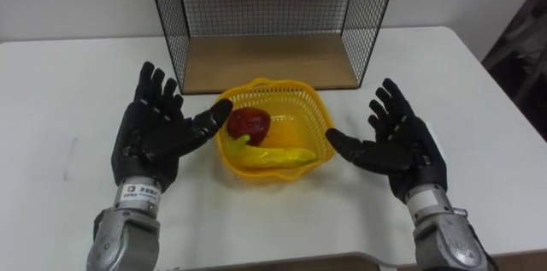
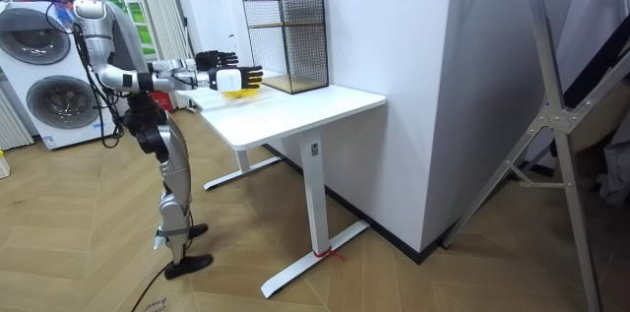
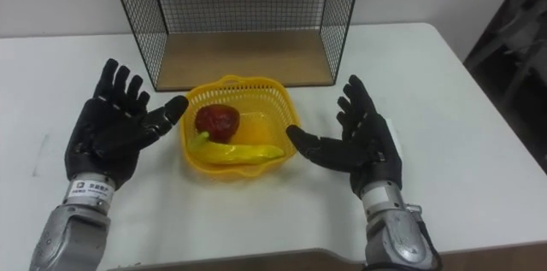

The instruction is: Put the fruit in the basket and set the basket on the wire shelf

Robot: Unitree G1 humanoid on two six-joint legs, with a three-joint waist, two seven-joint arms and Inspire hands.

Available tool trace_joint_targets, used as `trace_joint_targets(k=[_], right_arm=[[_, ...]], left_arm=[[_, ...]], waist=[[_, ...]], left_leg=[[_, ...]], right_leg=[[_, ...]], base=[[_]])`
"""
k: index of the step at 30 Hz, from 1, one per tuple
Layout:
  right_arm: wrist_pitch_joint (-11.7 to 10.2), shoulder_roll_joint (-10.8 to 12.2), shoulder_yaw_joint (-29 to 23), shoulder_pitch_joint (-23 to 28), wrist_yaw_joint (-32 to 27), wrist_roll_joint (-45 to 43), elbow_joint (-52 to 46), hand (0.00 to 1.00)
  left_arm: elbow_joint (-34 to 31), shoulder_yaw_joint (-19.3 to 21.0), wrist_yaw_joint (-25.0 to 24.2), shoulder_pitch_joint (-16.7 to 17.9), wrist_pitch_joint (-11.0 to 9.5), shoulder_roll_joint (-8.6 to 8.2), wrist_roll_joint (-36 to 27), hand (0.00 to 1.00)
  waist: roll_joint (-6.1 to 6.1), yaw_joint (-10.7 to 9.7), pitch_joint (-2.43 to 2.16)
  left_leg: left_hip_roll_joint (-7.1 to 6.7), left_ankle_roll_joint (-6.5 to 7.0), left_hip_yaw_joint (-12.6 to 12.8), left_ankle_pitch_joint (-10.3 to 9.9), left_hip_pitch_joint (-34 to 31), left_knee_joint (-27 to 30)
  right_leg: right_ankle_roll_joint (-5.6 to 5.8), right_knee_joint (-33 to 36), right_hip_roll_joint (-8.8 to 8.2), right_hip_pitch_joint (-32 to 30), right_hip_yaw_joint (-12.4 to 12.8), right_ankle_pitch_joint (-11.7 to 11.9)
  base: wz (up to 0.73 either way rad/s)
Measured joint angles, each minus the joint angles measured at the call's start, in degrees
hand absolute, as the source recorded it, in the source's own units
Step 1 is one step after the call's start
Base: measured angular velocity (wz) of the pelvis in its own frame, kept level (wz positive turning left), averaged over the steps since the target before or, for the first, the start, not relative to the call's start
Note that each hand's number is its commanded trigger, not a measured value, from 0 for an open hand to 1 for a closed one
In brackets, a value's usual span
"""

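Basket loaded with fruit, open hands flanking it

Yellow basket (image 1: 320,120) sits on the white surface (image 1: 60,91), just in front of the wire shelf (image 1: 265,61), not on it. Red fruit (image 1: 249,122) lies inside the basket toward its left side. Banana (image 1: 272,156) lies inside too, along the near wall, with one end touching the red fruit. Wire shelf stands at the back of the surface, with a wooden floor and black mesh walls, its open side facing the robot.

Left hand (image 1: 154,134) hovers left of the basket, palm turned inward, fingers spread and straight, grasping nothing. Its thumb tip reaches the basket's left rim; cannot tell if it touches. Right hand (image 1: 406,147) hovers right of the basket in a mirrored pose, fingers spread, released. Its thumb points at the right rim, very close; contact is unclear.

In the room view the robot stands upright at the end of the surface with both arms stretched forward over it. Washing machines (image 2: 49,86) stand behind it on the room view's left.
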Motion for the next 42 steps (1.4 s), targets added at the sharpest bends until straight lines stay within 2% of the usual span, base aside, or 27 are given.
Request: trace_joint_targets(k=[5, 7, 13, 20, 24, 30, 42], right_arm=[[0.1, 0.0, 0.7, -0.2, 1.2, 1.0, 2.1, 0.0], [1.3, 0.1, 1.1, -0.2, 1.7, 1.4, 2.6, 0.0], [1.8, 1.4, 2.2, -0.2, 3.6, 1.9, 2.7, 0.0], [1.8, 2.0, 4.7, -1.3, 4.4, 5.3, 3.8, 0.0], [1.8, 2.0, 5.3, -1.9, 6.3, 5.6, 4.7, 0.0], [2.4, 1.9, 6.5, -2.4, 7.3, 5.9, 4.7, 0.0], [2.6, 2.5, 7.4, -2.5, 7.3, 5.7, 4.7, 0.0]], left_arm=[[2.1, -0.7, -1.6, 0.0, 0.5, -0.12, -0.5, 0.0], [4.2, -2.0, -1.7, 0.0, 0.7, -0.43, -0.4, 0.0], [6.0, -3.6, -2.1, 0.1, 2.8, -1.13, -0.5, 0.0], [7.4, -5.8, -2.7, 0.1, 2.8, -1.55, -0.5, 0.0], [7.8, -6.8, -2.9, 0.1, 2.8, -1.63, -0.5, 0.0], [7.9, -7.8, -3.8, 0.6, 2.9, -1.24, -4.9, 0.0], [7.9, -8.3, -4.0, 1.0, 2.9, -0.69, -7.2, 0.0]], waist=[[0.18, -0.1, 0.1], [0.23, 0.0, 0.15], [0.32, 0.0, 0.11], [0.48, 0.0, 0.14], [0.77, 0.1, -0.04], [0.78, 0.0, -0.06], [0.11, -0.1, 0.27]], left_leg=[[0.03, 0.0, 0.0, 0.0, 0.5, -0.3], [0.03, 0.0, 0.0, 0.0, 0.4, -0.4], [0.07, -0.01, 0.1, 0.0, 0.5, -0.4], [0.06, 0.0, 0.0, 0.0, 0.3, -0.4], [0.04, 0.0, -0.2, 0.0, -0.6, -0.3], [0.04, 0.0, -0.2, 0.0, -0.9, -0.1], [0.05, 0.01, -0.2, 0.0, -1.6, -0.1]], right_leg=[[0.0, 0.0, 0.03, 0.5, -0.1, 0.0], [0.0, 0.0, 0.02, 0.5, -0.1, 0.0], [0.0, 0.1, 0.05, 0.4, -0.1, 0.0], [0.0, 0.1, 0.03, 0.1, 0.0, 0.0], [0.0, 0.1, 0.02, -0.7, 0.0, 0.0], [0.0, 0.1, 0.02, -1.0, -0.1, 0.0], [0.0, 0.1, 0.03, -1.4, -0.1, 0.0]], base=[[0.0], [0.0], [0.0], [0.0], [0.0], [0.0], [0.0]])
